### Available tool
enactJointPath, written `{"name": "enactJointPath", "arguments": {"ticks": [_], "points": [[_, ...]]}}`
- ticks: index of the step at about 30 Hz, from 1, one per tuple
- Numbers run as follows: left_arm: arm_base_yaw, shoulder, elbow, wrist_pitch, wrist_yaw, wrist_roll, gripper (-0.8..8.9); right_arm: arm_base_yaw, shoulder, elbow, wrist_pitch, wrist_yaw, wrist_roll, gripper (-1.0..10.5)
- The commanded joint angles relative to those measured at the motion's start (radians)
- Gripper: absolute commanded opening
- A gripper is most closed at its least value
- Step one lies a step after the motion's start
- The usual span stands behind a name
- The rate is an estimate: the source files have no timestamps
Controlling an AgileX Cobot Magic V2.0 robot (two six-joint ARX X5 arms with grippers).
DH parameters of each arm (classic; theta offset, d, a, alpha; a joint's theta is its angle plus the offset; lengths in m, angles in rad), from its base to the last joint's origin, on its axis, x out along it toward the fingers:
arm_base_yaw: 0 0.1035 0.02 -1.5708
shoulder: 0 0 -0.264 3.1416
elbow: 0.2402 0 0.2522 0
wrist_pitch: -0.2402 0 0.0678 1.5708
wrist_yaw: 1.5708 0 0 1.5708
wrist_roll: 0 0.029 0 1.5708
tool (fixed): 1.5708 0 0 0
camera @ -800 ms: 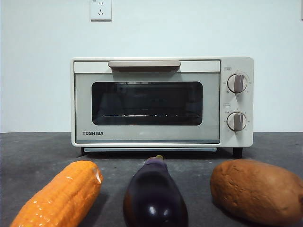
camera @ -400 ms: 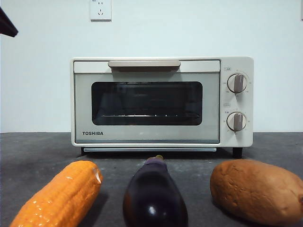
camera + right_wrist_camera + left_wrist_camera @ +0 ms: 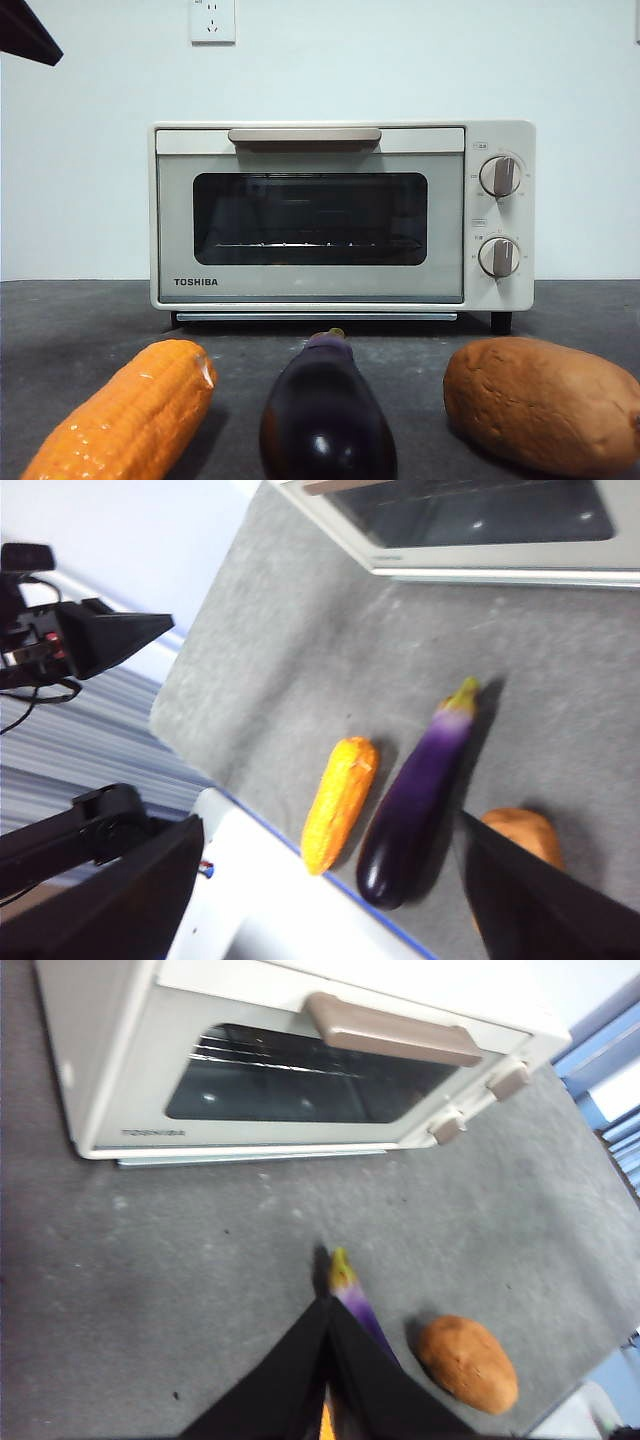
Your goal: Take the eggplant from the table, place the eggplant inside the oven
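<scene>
Front view shows the one change: a black tip (image 3: 25, 35) now sits larger in the top left corner than half a second ago, and a second ago that corner was bare wall. An arm is coming into play; I cannot tell from this view alone which arm it is. Everything else is as it was.

The eggplant (image 3: 328, 415) lies on the worktop (image 3: 80, 310) at the near edge, its stem tip pointing at the oven (image 3: 340, 215), with the corn cob (image 3: 125, 415) just beside it on the left and the potato (image 3: 545, 400) near it on the right. The oven stands at the far side with its door shut, handle (image 3: 305, 135) untouched.

The left claw (image 3: 328, 1310) hangs high off to the left of the eggplant with its jaws pressed together and nothing between them. The right claw (image 3: 330, 880) is spread wide off to the right of the three vegetables, also holding nothing.

My judgement is that the task has barely begun: the door has to come down before the eggplant can go in, so the approaching arm probably heads for the handle, though a direct reach for the eggplant is possible.
</scene>
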Motion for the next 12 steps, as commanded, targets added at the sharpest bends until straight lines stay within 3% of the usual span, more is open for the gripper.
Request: {"name": "enactJointPath", "arguments": {"ticks": [1, 8, 12], "points": [[-0.013, 0.005, 0.018, 0.005, 0.005, 0.014, 0.06, 0.064, 0.033, 0.011, 0.027, 0.063, 0.071, 4.0], [-0.031, 0.005, 0.018, 0.006, 0.005, 0.014, 0.06, 0.335, 0.137, 0.011, 0.066, 0.393, 0.163, 4.0], [-0.034, 0.005, 0.018, 0.006, 0.004, 0.015, 0.06, 0.494, 0.236, 0.011, 0.108, 0.536, 0.216, 4.0]]}}
